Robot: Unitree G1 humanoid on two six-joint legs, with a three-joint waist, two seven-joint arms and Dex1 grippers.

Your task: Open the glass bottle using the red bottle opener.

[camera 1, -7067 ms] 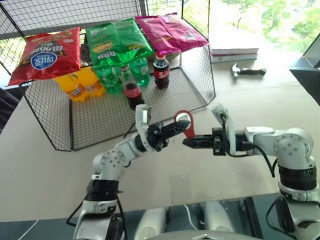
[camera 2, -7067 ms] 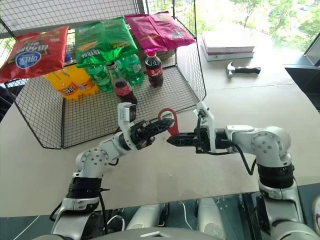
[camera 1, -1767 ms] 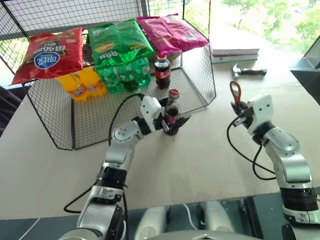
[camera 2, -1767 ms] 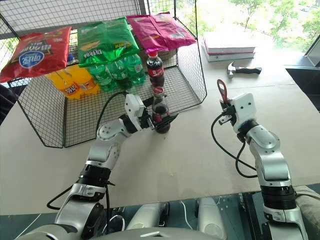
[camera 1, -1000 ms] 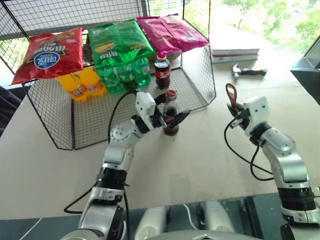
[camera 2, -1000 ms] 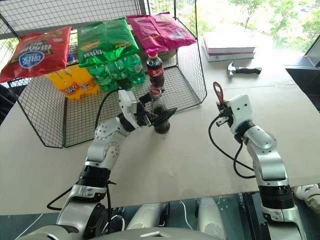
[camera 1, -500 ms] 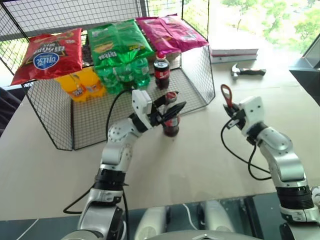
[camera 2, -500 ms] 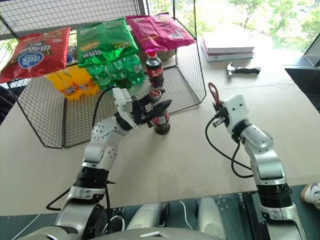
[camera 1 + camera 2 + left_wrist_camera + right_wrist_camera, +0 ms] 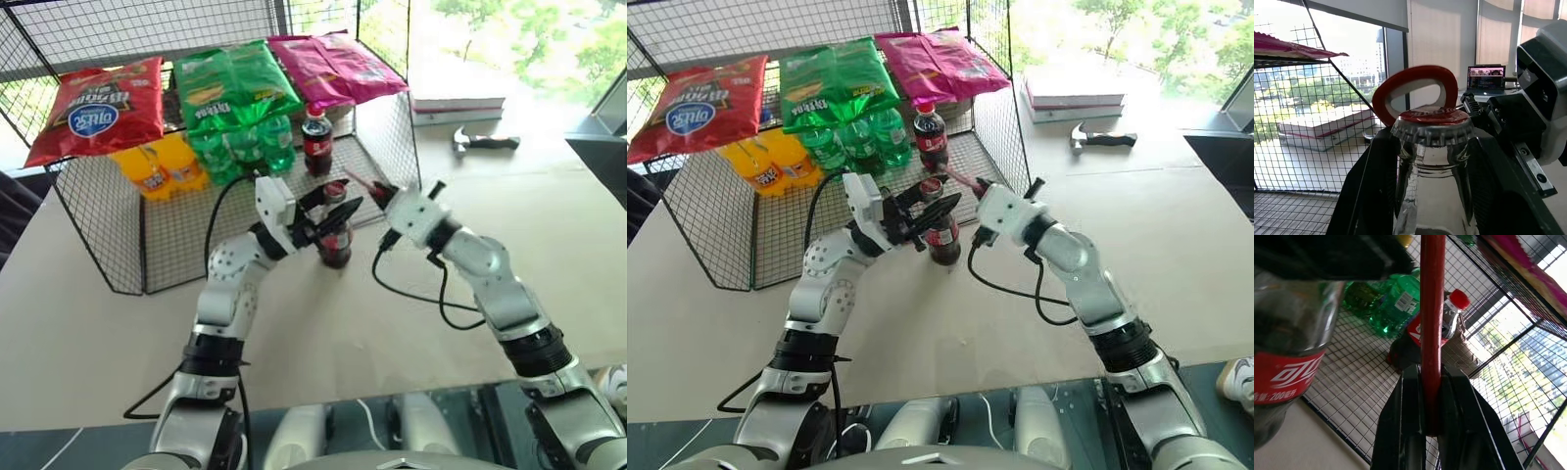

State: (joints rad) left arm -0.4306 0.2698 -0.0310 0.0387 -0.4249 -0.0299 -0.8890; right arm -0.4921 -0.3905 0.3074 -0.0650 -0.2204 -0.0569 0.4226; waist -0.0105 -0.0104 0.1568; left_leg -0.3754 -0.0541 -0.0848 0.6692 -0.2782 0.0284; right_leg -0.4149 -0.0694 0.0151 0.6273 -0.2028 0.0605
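The glass bottle stands upright on the table just in front of the wire rack. Its metal cap is on. My left gripper is shut on the bottle's neck, one black finger on each side. My right gripper is shut on the handle of the red bottle opener, close to the bottle's right. The opener's ring head sits right at the cap, a little above and behind it. Whether ring and cap touch I cannot tell.
Behind the bottle stands a wire rack with snack bags on top. Inside it are orange and green bottles and a plastic cola bottle. A hammer and stacked books lie at the far right. A cable hangs from my right wrist.
My left gripper has closed on the bottle's neck. My right arm has swung left and rolled, bringing the opener from upright at the right to the bottle's cap.
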